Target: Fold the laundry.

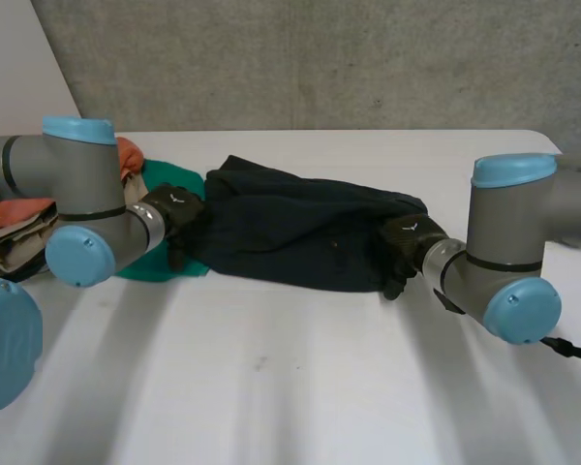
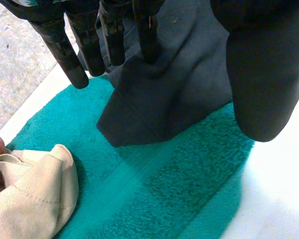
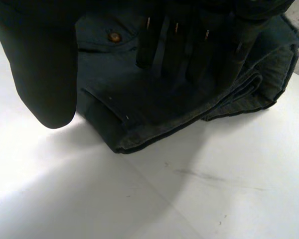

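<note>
White surface [image 1: 290, 387] smooth, faintly scuffed, grey concrete wall [image 1: 320, 58] behind; dark denim trousers [image 1: 300, 237] folded mid-surface, one end over fluffy teal towel [image 2: 164, 189]; left hand [image 1: 179, 218] & right hand [image 1: 407, 247] at opp. ends, fingers straight, spread.

Trousers [image 1: 310, 232] lie across frame centre on table [image 1: 300, 387]; their left end overlaps towel [image 1: 174, 179]; clothes pile [image 1: 19, 232] at left edge, beside towel.

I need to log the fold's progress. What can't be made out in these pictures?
Head view: the towel, its extent hidden under trousers and left arm.
Head view: clothes pile, partly behind left arm and cut off by the edge.
Right wrist view: trousers' waist, partly covered by right hand.
</note>
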